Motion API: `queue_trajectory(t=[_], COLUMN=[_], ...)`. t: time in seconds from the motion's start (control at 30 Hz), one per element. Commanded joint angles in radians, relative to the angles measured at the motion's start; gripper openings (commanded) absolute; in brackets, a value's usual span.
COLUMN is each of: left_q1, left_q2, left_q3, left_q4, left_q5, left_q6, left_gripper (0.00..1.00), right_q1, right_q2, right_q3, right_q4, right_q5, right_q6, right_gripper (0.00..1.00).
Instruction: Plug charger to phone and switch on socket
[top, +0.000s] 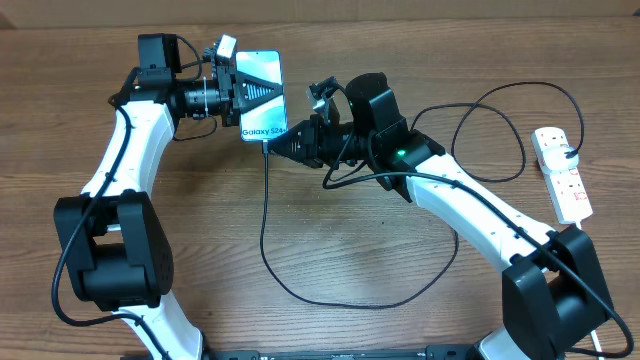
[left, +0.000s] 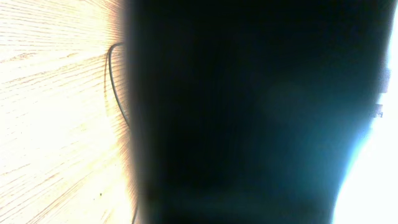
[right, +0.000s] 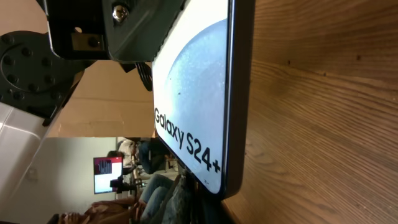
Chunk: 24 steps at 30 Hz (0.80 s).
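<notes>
Nearest the arms' bases, the charger (top: 265, 230) lies slack on the desk (top: 360, 230). It drops from the phone's near end, curves round in a wide loop and climbs away to the right of the phone. The socket (top: 565, 185) lies far out to the right of the phone, well apart from it, with the charger's black plug seemingly already seated in its far end. No arm is near its switches.

At the phone's near end the right fingers (top: 295, 145) are drawn narrow, their tip meeting the spot where the cable begins. They seem to pinch the connector.

The phone (top: 263, 128) lies lengthwise away from the bases, screen up. Across its far half the left fingers (top: 260, 93) are closed on it, one lying over the screen, steadying it.

So the plugging step looks to be in hand. The next move calls for the right fingers to open and let go of the connector while the left grip holds. The socket switch has yet to be pressed.

Much is hidden. The port and connector tip are covered from overhead and cut off at the bottom of the right wrist view, so I cannot tell whether the tip is seated. The left wrist view is dark across its middle, with bright desk and a sliver of cable (left: 112, 81) at its left and glare at its right.
</notes>
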Motion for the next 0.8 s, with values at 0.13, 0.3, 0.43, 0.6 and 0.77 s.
queue_trajectory(t=[0.13, 0.3, 0.43, 0.6, 0.77], left_q1=[-0.008, -0.008, -0.008, -0.008, -0.008], left_q2=[-0.019, -0.019, -0.019, -0.019, -0.019], left_q3=[0.008, 0.008, 0.008, 0.008, 0.008], left_q4=[-0.008, -0.008, -0.008, -0.008, -0.008], left_q5=[0.072, 0.071, 0.074, 0.076, 0.104], left_q6=[-0.003, -0.005, -0.013, -0.016, -0.022], left_gripper=[0.04, 0.04, 0.04, 0.04, 0.04], right_q1=[-0.020, -0.032, -0.016, 0.032, 0.059], right_q2=[-0.002, -0.002, -0.002, -0.001, -0.001], right_q3=[0.010, 0.010, 0.010, 0.010, 0.010], right_q4=[0.063, 0.059, 0.003, -0.031, -0.047], right_q5=[0.021, -0.088, -0.127, -0.122, -0.071], right_q6=[-0.057, -0.100, -0.140, -0.162, -0.161], right_gripper=[0.65, 0.72, 0.71, 0.63, 0.41])
